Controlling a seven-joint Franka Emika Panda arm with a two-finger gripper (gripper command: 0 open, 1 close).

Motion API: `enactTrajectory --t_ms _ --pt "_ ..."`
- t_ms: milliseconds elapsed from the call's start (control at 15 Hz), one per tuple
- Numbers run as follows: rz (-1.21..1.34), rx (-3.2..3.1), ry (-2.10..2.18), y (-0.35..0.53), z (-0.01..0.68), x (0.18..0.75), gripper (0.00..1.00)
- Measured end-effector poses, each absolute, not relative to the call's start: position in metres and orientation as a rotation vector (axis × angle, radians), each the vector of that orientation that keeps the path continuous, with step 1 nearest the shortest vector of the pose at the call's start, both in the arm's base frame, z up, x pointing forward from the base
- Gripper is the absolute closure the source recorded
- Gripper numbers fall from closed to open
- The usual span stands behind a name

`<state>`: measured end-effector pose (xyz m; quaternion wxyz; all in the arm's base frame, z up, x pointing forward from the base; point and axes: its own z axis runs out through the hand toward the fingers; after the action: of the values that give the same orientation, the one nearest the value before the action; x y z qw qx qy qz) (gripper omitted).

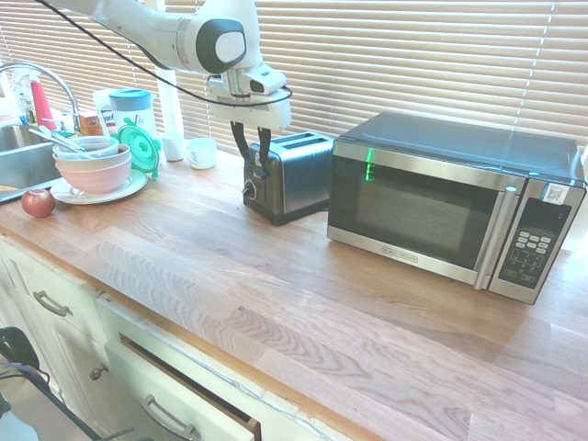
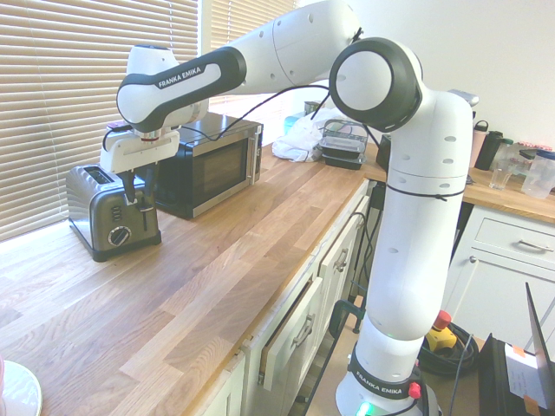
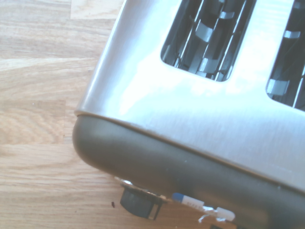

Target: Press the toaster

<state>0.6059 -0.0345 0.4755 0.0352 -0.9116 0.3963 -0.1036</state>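
Note:
The toaster point(image 1: 299, 170) point(image 2: 100, 204) stands on the wooden counter, left of the microwave, its black end panel facing the counter's front. My gripper point(image 1: 254, 171) point(image 2: 134, 198) points straight down over that end panel, its fingertips still apart at the lever, just above the round knob point(image 1: 248, 191) point(image 2: 120, 235). The fingers are partly open and closing with nothing between them. From the wrist view I look down on the toaster's steel top point(image 3: 190, 114) with its two slots, the black end and the knob point(image 3: 138, 202).
A steel-and-black microwave point(image 1: 432, 207) point(image 2: 204, 165) sits close beside the toaster. Stacked bowls on a plate point(image 1: 92, 165), an apple point(image 1: 38, 203), cups point(image 1: 200, 152) and a sink point(image 1: 18, 152) lie to the left. A drawer point(image 1: 184, 390) under the counter stands slightly open.

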Motion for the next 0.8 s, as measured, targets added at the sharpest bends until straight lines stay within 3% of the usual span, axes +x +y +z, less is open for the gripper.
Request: enactTrajectory --t_ms 800 --pt "-0.282 -2.805 1.24 -0.046 0.461 0.614 1.0"
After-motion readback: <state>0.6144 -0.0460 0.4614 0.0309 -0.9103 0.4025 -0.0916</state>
